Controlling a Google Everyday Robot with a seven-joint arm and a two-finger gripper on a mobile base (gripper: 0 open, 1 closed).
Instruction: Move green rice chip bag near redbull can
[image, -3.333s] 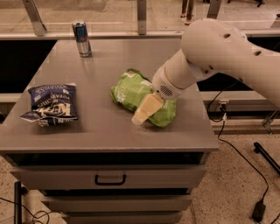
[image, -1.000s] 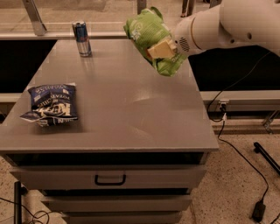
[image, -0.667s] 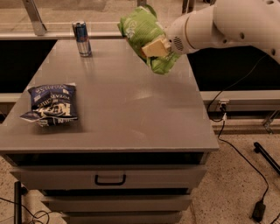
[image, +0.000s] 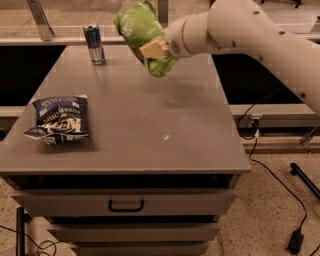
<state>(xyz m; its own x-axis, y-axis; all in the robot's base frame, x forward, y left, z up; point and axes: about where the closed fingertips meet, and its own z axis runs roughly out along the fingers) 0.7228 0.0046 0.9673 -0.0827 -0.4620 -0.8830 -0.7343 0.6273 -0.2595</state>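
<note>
The green rice chip bag (image: 140, 35) is held in the air above the far middle of the grey table (image: 135, 125). My gripper (image: 154, 51) is shut on it, its pale finger pressed against the bag's lower right side. The white arm comes in from the upper right. The redbull can (image: 94, 44) stands upright near the table's far left edge, a short way left of the bag.
A dark blue chip bag (image: 59, 118) lies at the table's left side near the front. The table has drawers with a handle (image: 126, 205) below. Cables (image: 272, 175) run on the floor at the right. A rail runs behind the table.
The bag was lifted off the table's middle. Over the last second my gripper has carried it left, closer to the can.
</note>
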